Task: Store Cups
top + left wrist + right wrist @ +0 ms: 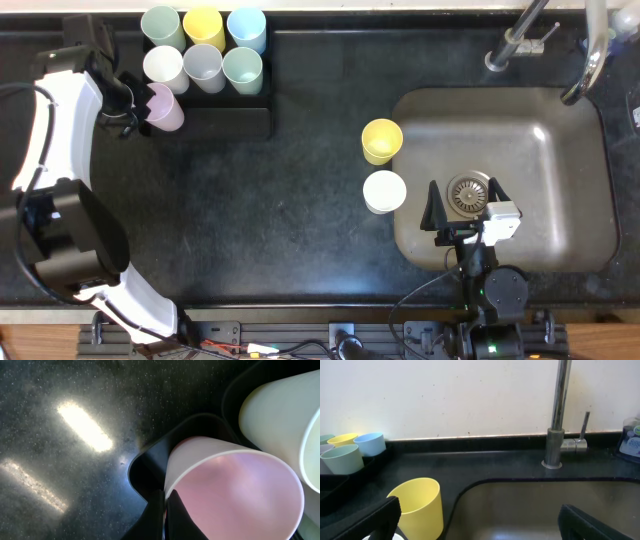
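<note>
Where the pink cup [165,108] sits: clamped by the left gripper [143,108], it leans at the lower-left compartment of the black rack [255,125], upper left of the top view.
Left gripper: closed on the pink cup's rim. The left wrist view shows one finger [152,520] outside the cup wall and the other inside, a pinch the top view hides beneath the arm.
Seating: neither view shows whether the cup's base rests on the rack floor.
Neighbour: a white stored cup [280,410] stands just beside the pink cup [235,495] in the left wrist view.
Stored cups: six stored cups [204,63] stand upright in the rack's two upper rows in the top view.
Loose cups: a yellow cup [381,140] and a white cup [384,191] stand mouth-up on the dark counter [300,220], just beside the sink's left rim, yellow above white in the frame.
Right gripper: the right gripper [462,208] has its fingers spread wide, over the sink [560,180] near the drain.
Right wrist view: it gives the yellow cup [417,505] side-on, with the faucet [560,420] against the wall and the rack's cups at left.
</note>
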You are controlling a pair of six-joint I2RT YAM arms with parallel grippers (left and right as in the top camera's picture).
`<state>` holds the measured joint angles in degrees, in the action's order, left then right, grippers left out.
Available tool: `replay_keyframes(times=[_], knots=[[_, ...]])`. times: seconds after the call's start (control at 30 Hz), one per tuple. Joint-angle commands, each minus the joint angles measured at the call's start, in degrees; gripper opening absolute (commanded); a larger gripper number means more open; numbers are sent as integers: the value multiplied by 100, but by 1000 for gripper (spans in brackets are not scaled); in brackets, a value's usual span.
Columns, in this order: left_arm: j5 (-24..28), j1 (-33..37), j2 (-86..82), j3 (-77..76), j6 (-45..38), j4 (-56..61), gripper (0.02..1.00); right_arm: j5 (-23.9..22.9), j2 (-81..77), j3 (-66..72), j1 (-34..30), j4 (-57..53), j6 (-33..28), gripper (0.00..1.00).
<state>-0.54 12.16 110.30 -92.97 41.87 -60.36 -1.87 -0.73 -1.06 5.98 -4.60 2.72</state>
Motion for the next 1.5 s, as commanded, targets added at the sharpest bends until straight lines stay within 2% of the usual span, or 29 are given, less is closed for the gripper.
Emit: replay_keyframes(times=[0.03, 0.07, 0.1, 0.13, 0.17, 0.3, 0.5, 0.63, 0.7, 0.87, 1.0, 1.17, 1.3, 1.5], knots=[[-214, 31, 42, -57, 63, 7, 36, 15, 48, 81, -39, 28, -37, 998], [-212, 28, 42, -57, 63, 7, 224, 15, 48, 81, -39, 28, -37, 996], [-212, 24, 42, -57, 63, 7, 467, 15, 48, 81, -39, 28, -37, 998], [-212, 13, 42, -57, 61, 7, 761, 15, 48, 81, -39, 28, -37, 998], [-212, 7, 42, -57, 63, 7, 879, 15, 48, 81, -39, 28, -37, 996], [-201, -22, 42, -57, 63, 7, 1000, 15, 48, 81, -39, 28, -37, 996], [50, -109, -387, -59, 63, 11, 998, 15, 48, 81, -39, 28, -37, 998], [201, -472, -1025, -175, -48, 11, 1000, 15, 48, 81, -39, 28, -35, 993], [195, -872, -1246, -376, -155, 13, 1000, 15, 48, 81, -39, 28, -37, 998], [122, -2494, -1182, -1049, -476, 162, 998, 15, 48, 81, -39, 28, -35, 996], [81, -3825, -826, -1082, -240, 610, 998, 15, 48, 81, -39, 28, -37, 996], [192, -4955, -293, -1082, 120, 688, 1000, 15, 48, 81, -39, 28, -37, 996], [219, -5298, 44, -1082, 326, 673, 1000, 15, 48, 81, -39, 28, -37, 996], [389, -5309, 389, -1082, 323, 455, 1000, 15, 48, 81, -39, 28, -37, 998]])
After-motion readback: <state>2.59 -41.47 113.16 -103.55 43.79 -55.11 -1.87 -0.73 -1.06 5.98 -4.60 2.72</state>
